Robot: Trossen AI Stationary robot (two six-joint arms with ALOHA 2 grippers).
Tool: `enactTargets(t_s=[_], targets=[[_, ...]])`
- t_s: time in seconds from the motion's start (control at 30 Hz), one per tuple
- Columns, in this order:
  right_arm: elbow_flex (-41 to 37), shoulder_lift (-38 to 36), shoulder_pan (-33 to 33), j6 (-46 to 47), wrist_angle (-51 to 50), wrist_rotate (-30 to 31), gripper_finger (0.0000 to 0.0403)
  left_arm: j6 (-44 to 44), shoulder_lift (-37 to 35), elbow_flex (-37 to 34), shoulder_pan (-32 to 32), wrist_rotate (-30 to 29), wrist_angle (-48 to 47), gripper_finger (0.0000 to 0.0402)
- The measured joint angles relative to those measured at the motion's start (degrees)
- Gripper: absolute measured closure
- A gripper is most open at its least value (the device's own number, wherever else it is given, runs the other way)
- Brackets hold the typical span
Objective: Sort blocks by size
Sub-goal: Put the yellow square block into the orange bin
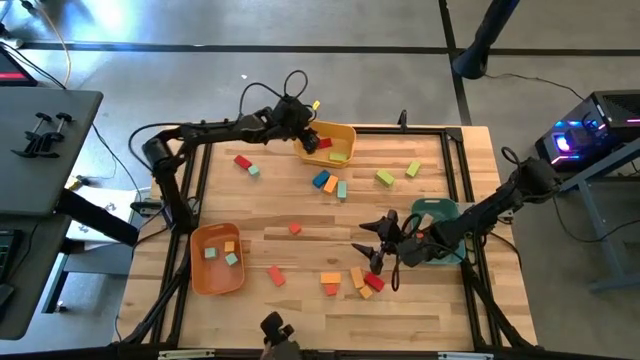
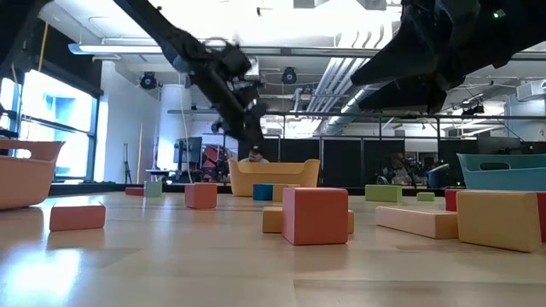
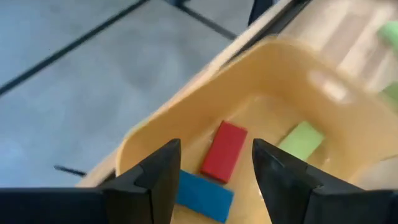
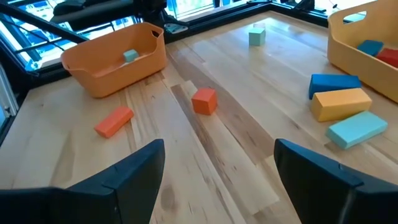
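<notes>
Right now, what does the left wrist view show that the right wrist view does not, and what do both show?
Only the left wrist view: the left hand, open over the yellow bin, with a green block inside.

Only the right wrist view: the right hand, open above the table, the orange bin and a small orange cube.

Both: the yellow bin holding a red block and a blue block.

A robotics lab is showing here — a wooden desk (image 1: 300, 300) is sitting in a black metal frame (image 1: 455, 135) on a grey concrete floor (image 1: 180, 70), exposed pipes (image 2: 341, 72) are running under the ceiling, and a computer (image 1: 585, 130) is glowing beside it — a tall window (image 2: 51, 128) is letting in daylight.
</notes>
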Motion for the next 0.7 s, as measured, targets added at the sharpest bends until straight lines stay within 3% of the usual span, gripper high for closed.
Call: enactTargets(t_s=[0.2, 0.4, 0.5, 0.7], targets=[[0.00, 0.00, 1.03, 0.56, -0.20, 0.29, 0.0105, 2.51, -8.05, -0.89, -5.59, -0.80, -1.71, 0.0217], [0.00, 0.02, 2.94, 1.99, -0.35, 3.56, 0.0105, 4.50, -15.36, -4.66, -16.45, -3.58, -0.61, 0.0216], [0.00, 0.02, 3.95, 2.01, -0.24, 4.97, 0.0105, 1.74, -18.18, -9.38, -22.21, -3.91, 4.95, 0.0216], [0.00, 0.04, 5.28, 2.01, -0.35, 7.69, 0.0105, -5.61, -20.28, -23.23, -31.62, -4.12, 26.56, 0.0216]])
